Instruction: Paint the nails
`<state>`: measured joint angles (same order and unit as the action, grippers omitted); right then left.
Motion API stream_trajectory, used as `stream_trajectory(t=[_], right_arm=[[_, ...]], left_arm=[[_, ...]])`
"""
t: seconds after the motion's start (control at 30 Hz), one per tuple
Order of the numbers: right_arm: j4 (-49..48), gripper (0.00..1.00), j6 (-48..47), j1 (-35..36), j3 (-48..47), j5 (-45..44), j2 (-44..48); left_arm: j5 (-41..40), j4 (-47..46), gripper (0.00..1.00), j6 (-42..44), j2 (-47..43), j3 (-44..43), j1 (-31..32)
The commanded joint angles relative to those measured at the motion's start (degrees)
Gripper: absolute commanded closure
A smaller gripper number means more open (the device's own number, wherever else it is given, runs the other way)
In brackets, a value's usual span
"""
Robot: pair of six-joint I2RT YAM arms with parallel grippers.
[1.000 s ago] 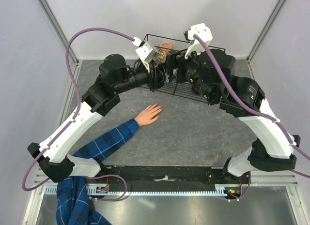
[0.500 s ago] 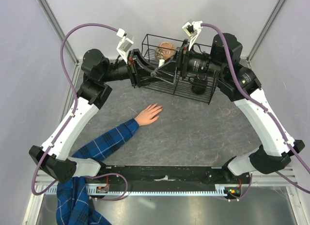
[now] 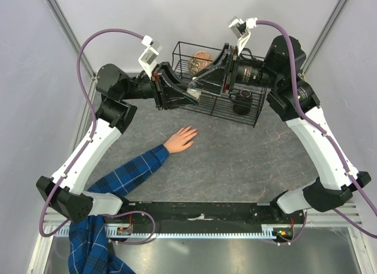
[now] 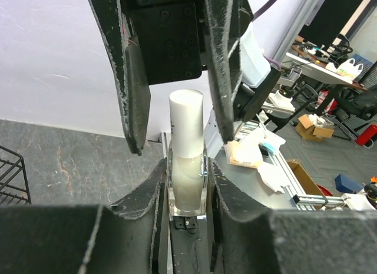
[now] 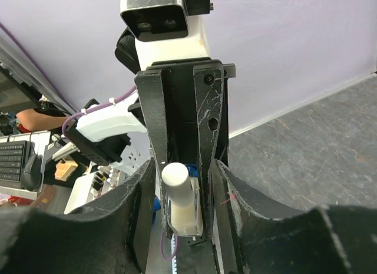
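The hand [image 3: 181,138] lies flat on the grey table, its blue plaid sleeve [image 3: 132,171] running to the near left. Its nails [image 3: 193,132] are too small to make out. My left gripper [image 3: 191,95] is shut on the clear bottle [image 4: 187,182], gripping its body above the wire basket. The white cap [image 4: 186,124] points at my right gripper [image 3: 204,79]. The right gripper [image 5: 184,168] is open, its fingers [image 4: 134,91] on either side of the cap with a gap. The bottle also shows in the right wrist view [image 5: 184,209].
A black wire basket [image 3: 235,112] stands at the back of the table under both grippers. It holds a brownish round object [image 3: 200,62] and a black object [image 3: 242,100]. Walls close in on three sides.
Both grippers have turned and now face each other above the basket. The left gripper holds the bottle up, and the right fingers have come round the cap.
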<state>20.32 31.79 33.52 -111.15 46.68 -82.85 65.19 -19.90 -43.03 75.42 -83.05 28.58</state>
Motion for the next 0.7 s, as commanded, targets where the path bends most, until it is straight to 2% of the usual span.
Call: stream_trajectory(t=[0.0,0.03,0.13,0.2,0.23,0.27,0.3,0.33,0.37,0.4,0.43,0.47,0.5,0.53,0.6,0.63,0.67], right_arm=[[-4.3,0.56,1.7,-0.2,0.9,3.3,0.6],[-4.3,0.62,1.5,-0.2,1.1,3.5,0.4],[-4.3,0.66,1.3,-0.2,2.2,3.8,0.4],[-4.0,0.74,1.3,-0.2,2.7,2.8,0.5],[-3.2,0.93,0.9,-0.2,2.5,1.7,0.6],[-0.2,1.0,-0.4,-0.2,2.0,-1.8,0.5],[2.5,1.0,-2.1,0.1,1.1,-4.0,0.2],[6.2,1.0,-4.4,0.7,-2.6,-7.0,-1.1],[14.6,1.0,-10.0,3.4,-5.1,-12.1,-1.8],[18.5,1.0,-12.3,5.5,-7.6,-24.4,-2.7],[22.1,1.0,-14.2,7.9,-12.3,-35.2,-4.5],[28.5,1.0,-16.0,15.3,-14.5,-45.9,-5.6],[31.8,1.0,-16.5,18.8,-16.8,-56.8,-6.8],[35.0,1.0,-15.4,21.9,-22.1,-76.0,-9.8],[40.7,1.0,-14.7,29.5,-26.5,-88.2,-12.6],[41.6,1.0,-15.4,32.1,-29.3,-96.5,-14.7],[41.8,1.0,-16.1,36.1,-29.7,-99.6,-15.2]], left_arm=[[1.1,-3.0,0.98,-2.5,0.2,-0.6,-0.1],[0.7,-2.6,0.98,-2.4,0.1,-0.6,-0.1],[-1.2,-0.8,0.98,-0.7,0.3,-1.8,-0.2],[-3.0,1.6,0.98,1.1,0.8,-3.2,-0.2],[-3.5,2.7,0.98,3.3,1.0,-3.8,-0.2],[-5.6,6.8,0.98,5.1,1.0,-5.3,-0.2],[-7.6,9.8,0.98,7.8,1.0,-6.2,0.1],[-10.1,13.0,0.98,15.4,0.4,-7.2,0.6],[-18.8,22.2,0.98,20.4,0.2,-9.5,1.6],[-25.3,25.8,0.98,25.3,0.1,-10.8,4.8],[-39.2,29.3,0.98,33.4,0.5,-12.1,6.9],[-46.0,31.3,0.98,36.5,1.3,-14.8,9.1],[-52.2,33.4,0.98,38.9,2.0,-15.8,13.4],[-56.0,33.4,0.98,42.9,2.7,-16.9,15.2],[-64.5,33.1,0.98,48.5,5.2,-18.9,21.2],[-66.9,33.0,0.98,51.9,6.0,-19.3,22.8],[-67.6,33.1,0.98,52.9,7.4,-20.2,23.9]])
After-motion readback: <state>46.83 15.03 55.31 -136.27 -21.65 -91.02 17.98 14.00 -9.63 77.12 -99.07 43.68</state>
